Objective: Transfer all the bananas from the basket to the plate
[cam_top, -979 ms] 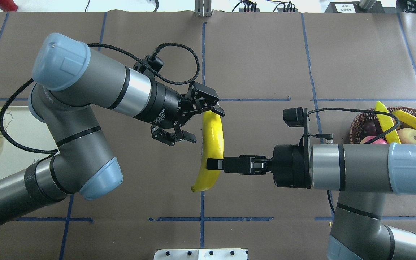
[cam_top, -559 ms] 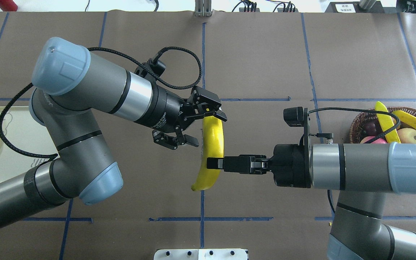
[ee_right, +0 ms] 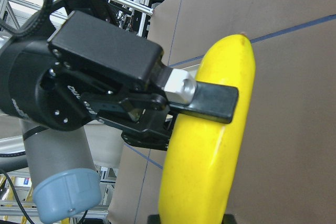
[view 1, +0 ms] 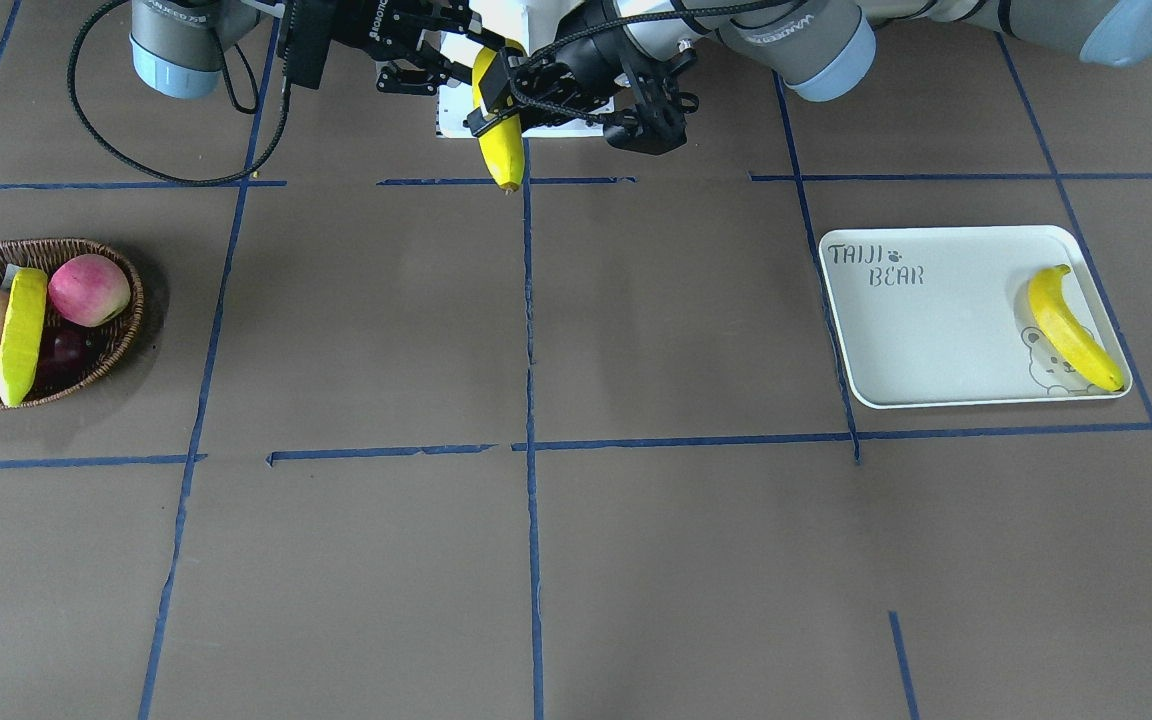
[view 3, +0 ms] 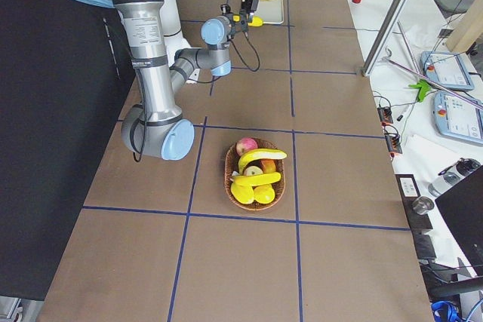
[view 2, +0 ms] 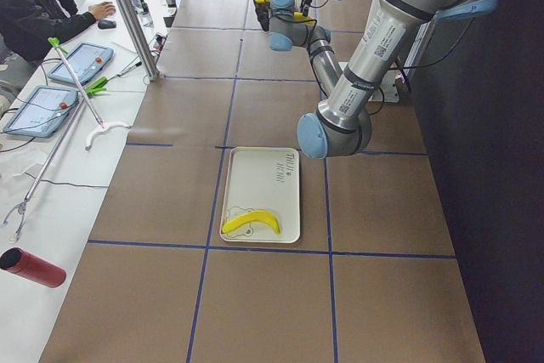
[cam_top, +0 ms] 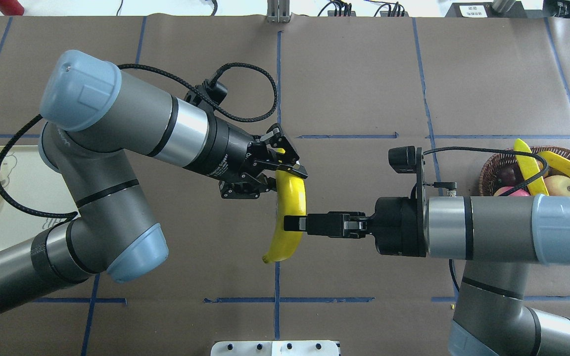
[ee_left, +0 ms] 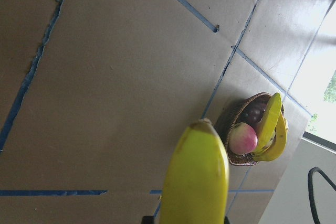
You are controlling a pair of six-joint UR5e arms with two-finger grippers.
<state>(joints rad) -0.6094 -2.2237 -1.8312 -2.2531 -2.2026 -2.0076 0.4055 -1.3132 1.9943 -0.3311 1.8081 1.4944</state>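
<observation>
1. The held banana [cam_top: 291,212] hangs in the air above the middle of the tabletop [view 1: 636,320], between basket and plate. The right fingers [cam_top: 294,224] are clamped across its middle, and from overhead the upper finger hides the lower one.
2. The left fingers [ee_right: 212,100] are closing on its upper end. The right wrist view shows one pad flat on the peel, with its partner hidden behind the fruit.
3. Overhead, the left arm covers part of the plate [view 1: 926,340] and the frame edge cuts it off. The plate banana [view 1: 1071,328] lies along the end with the bear drawing.
4. The basket [view 1: 131,300] sits at the robot's right end, partly behind the right arm when seen from overhead. The basket bananas [view 1: 21,335] lean over an apple [view 1: 88,290], a pale fruit and something dark that is too shadowed to name.
5. The tabletop is brown paper gridded with blue tape lines [view 1: 528,330].
6. Alongside it stands a white side tabletop [view 2: 51,176]. It holds tablets [view 2: 81,61] and a red bottle [view 2: 32,267], and a seated person [view 2: 34,6] is cut off at the corner.
</observation>
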